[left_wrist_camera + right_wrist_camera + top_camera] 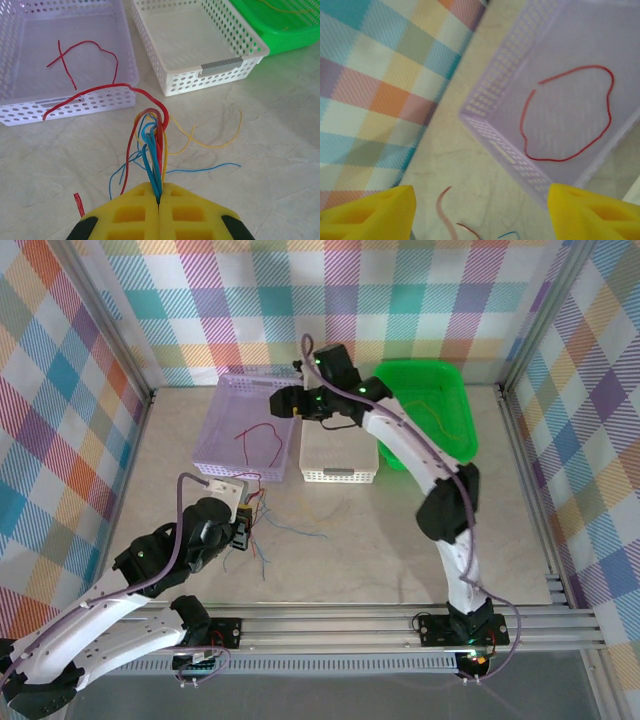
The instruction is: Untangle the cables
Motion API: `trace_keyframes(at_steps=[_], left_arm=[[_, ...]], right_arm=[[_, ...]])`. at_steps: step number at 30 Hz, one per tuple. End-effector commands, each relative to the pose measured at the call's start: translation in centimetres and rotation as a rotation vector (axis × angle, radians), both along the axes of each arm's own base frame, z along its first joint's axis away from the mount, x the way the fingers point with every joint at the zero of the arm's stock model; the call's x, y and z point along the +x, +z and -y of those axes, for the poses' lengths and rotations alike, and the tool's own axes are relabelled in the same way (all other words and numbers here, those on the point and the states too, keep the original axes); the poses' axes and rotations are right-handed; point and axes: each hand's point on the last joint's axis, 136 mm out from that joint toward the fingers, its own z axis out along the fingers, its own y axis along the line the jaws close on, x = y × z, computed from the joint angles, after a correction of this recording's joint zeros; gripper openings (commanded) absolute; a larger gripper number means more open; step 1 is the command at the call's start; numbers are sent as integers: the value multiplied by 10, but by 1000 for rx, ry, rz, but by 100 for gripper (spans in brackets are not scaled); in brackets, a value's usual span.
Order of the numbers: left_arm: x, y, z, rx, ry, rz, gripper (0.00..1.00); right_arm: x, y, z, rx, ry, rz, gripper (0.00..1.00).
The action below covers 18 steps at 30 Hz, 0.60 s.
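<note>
In left hand (159, 198), tangled cables (152, 146).

Three baskets stand packed side by side along the far side of the table (380, 565): purple basket (210, 435), white basket (340, 476), green basket (460, 400). The right arm (410, 455) arches above the white one and the green one's left edge. Loose cables (152, 150) sprawl just before the purple basket. The middle and near-right tabletop lies bare.
</note>
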Motion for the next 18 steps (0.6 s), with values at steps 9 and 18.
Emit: trace_keyframes(at_steps=[9, 18], left_arm=[[-6, 12, 17, -112, -41, -49, 0], [-2, 26, 71, -451, -83, -164, 0]], right_arm=[[-130, 43, 83, 168, 75, 199, 77], [-223, -19, 136, 269, 109, 170, 78]])
